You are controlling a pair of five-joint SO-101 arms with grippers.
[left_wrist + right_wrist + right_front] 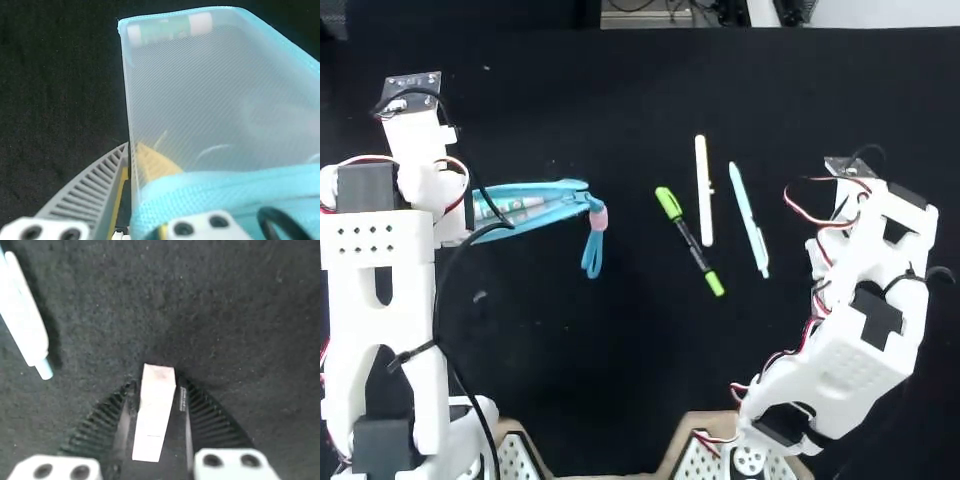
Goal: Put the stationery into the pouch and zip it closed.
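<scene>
My left gripper is shut on one end of the translucent cyan pouch, holding it on its edge at the table's left. A green-and-white pen lies inside the pouch. Its cyan strap hangs off the far end. A green highlighter, a white pen and a light blue pen lie in the middle of the black mat. My right gripper is partly open around a small white eraser block, low over the mat just right of the blue pen's tip.
The black mat covers the table. Both arm bases stand at the near edge. The right arm's body rises beside the pens. Open mat lies between the pouch and the highlighter.
</scene>
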